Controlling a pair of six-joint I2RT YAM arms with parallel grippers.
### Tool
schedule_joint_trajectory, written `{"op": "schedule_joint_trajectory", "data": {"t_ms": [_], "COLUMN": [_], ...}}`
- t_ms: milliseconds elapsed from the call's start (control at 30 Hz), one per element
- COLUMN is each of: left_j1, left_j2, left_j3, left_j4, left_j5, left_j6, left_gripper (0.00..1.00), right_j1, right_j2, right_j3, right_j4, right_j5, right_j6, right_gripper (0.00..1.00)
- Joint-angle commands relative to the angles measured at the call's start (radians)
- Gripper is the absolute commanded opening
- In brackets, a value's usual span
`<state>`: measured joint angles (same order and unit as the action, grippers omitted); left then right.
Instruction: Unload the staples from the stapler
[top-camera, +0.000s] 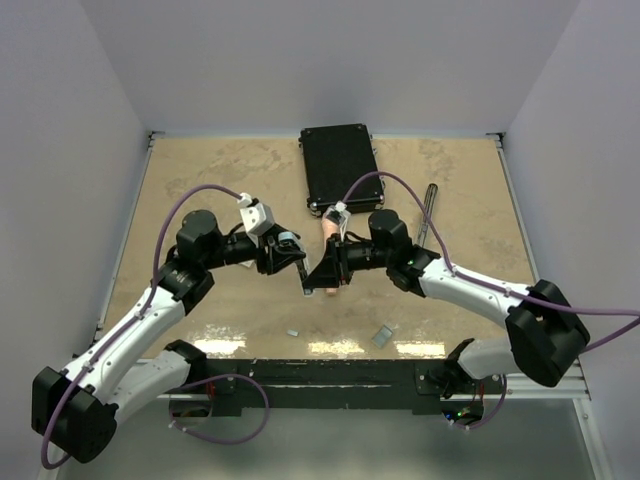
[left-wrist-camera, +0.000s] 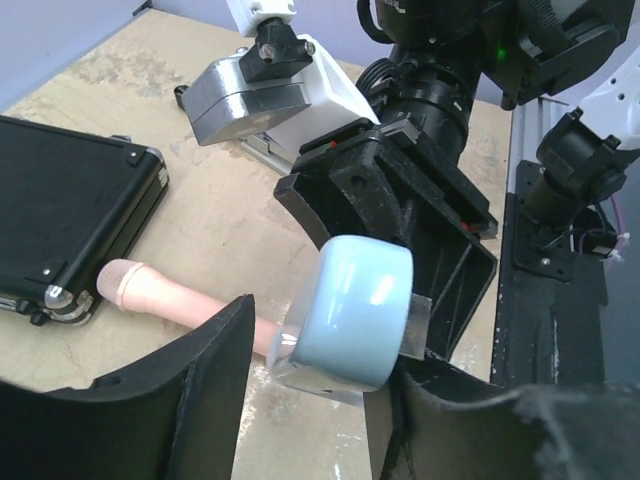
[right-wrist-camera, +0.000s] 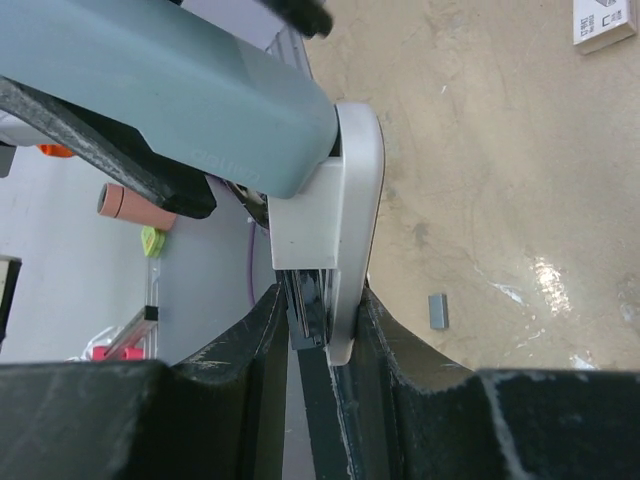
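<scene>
Right, two arms meet mid-frame in the overhead view, with one stapler (left-wrist-camera: 365, 300) between them. It has a smooth, pale blue plastic top with a rounded end and a silvery-white base underneath.

The right gripper (right-wrist-camera: 320, 345) is clamped on the stapler. In the right wrist view both its black fingers (right-wrist-camera: 230, 400) press the base from either side, with dark metal rails showing in the slot between. Whether any staples sit in those rails, I cannot tell.

The left gripper (left-wrist-camera: 318, 375) stands apart, its two matte black fingers straddling the rounded blue end. A sliver of gap shows at the finger on the left of that view, and contact on the other side is unclear.

Loose staples: I count one staple strip (top-camera: 292, 332). It is a tiny grey metal block lying flat on the counter (top-camera: 200, 180) at lower centre of the overhead frame, well apart from both grippers.

One small grey piece (top-camera: 382, 335) lies to the right of it, square and tilted. One black case (top-camera: 338, 165), hard-shelled with metal corners, sits at top centre. One pink handle (left-wrist-camera: 160, 290), smooth and round-ended, lies just beside the case's corner. One slim grey rod (top-camera: 430, 210) lies right of the case. The counter itself is tan and mottled.
</scene>
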<state>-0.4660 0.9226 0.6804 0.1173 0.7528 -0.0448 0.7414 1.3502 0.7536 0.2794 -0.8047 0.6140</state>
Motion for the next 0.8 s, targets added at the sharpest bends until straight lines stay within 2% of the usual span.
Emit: {"op": "schedule_joint_trajectory", "data": {"t_ms": [0, 133, 167, 200, 267, 400, 433, 500, 533, 633, 700, 767], "left_j1": [0.012, 0.012, 0.01, 0.012, 0.01, 0.012, 0.01, 0.012, 0.012, 0.01, 0.012, 0.01], "left_j2": [-0.022, -0.027, -0.027, -0.028, -0.025, -0.004, 0.001, 0.015, 0.022, 0.056, 0.084, 0.1], "left_j3": [0.005, 0.021, 0.027, 0.03, 0.041, 0.056, 0.057, 0.07, 0.077, 0.119, 0.156, 0.186], "left_j4": [0.036, -0.008, -0.013, -0.016, -0.031, -0.073, -0.09, -0.108, -0.155, -0.249, -0.306, -0.384], "left_j5": [-0.066, -0.09, -0.092, -0.09, -0.098, -0.168, -0.187, -0.278, -0.317, -0.492, -0.599, -0.638], "left_j6": [-0.004, 0.011, 0.017, 0.023, 0.029, 0.04, 0.039, 0.04, 0.04, 0.036, 0.017, 0.011], "left_gripper": [0.4, 0.35, 0.31, 0.15, 0.0, 0.0, 0.0, 0.0, 0.0, 0.0, 0.0, 0.0], "right_j1": [0.007, 0.007, 0.004, 0.004, 0.003, -0.007, -0.014, -0.023, -0.036, -0.051, -0.053, -0.054], "right_j2": [0.009, 0.064, 0.076, 0.085, 0.111, 0.153, 0.162, 0.168, 0.164, 0.119, 0.103, 0.09], "right_j3": [0.059, 0.081, 0.084, 0.09, 0.098, 0.137, 0.147, 0.161, 0.162, 0.151, 0.154, 0.155], "right_j4": [0.05, 0.044, 0.052, 0.055, 0.056, 0.063, 0.067, 0.072, 0.067, 0.047, 0.006, -0.031], "right_j5": [-0.06, -0.07, -0.073, -0.077, -0.073, -0.057, -0.051, -0.028, -0.01, 0.067, 0.116, 0.143], "right_j6": [-0.022, -0.037, -0.037, -0.037, -0.037, -0.03, -0.022, -0.005, -0.003, -0.007, -0.031, -0.052], "right_gripper": [0.0, 0.0, 0.0, 0.0, 0.02, 0.13, 0.24, 0.34, 0.44, 0.57, 0.62, 0.67]}}
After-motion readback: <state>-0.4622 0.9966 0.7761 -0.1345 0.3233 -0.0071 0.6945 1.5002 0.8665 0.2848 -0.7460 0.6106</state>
